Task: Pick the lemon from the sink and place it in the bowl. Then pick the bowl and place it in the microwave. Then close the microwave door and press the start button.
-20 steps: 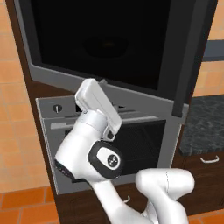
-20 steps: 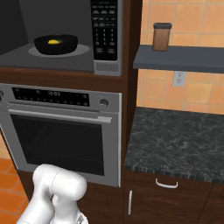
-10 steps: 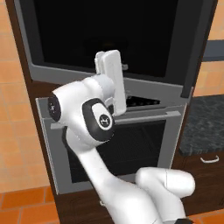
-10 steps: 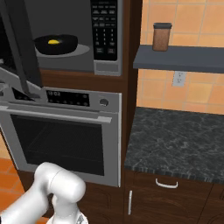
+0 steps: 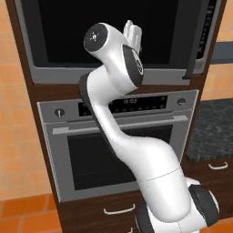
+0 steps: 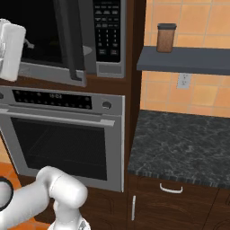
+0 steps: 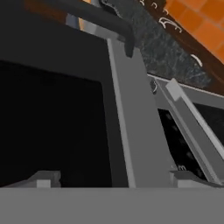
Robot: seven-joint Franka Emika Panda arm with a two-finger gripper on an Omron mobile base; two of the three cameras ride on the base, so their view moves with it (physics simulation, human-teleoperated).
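Note:
The microwave door [image 5: 54,41], dark glass in a grey frame, stands ajar, swung most of the way across the microwave cavity. Its dark vertical handle [image 5: 191,50] is at the right. From the right base view the door [image 6: 74,45] juts out just left of the keypad panel [image 6: 108,29]. My gripper [image 5: 132,31] is raised against the door's outer glass, with the white hand [image 6: 11,49] at the left edge. In the hand view the gripper [image 7: 116,179] is open on nothing, facing the door glass [image 7: 48,122] and frame [image 7: 135,122]. The door hides the bowl and lemon. The sink is out of view.
A steel oven [image 5: 123,150] with a horizontal bar sits directly under the microwave. To the right are a dark stone counter [image 6: 179,143], drawers below it, and a grey shelf [image 6: 188,60] carrying a brown jar [image 6: 165,37]. Orange tiles cover the wall.
The arm has swung up and the microwave door has turned from wide open to nearly shut. The bowl with the lemon, seen inside before, is now behind the door.

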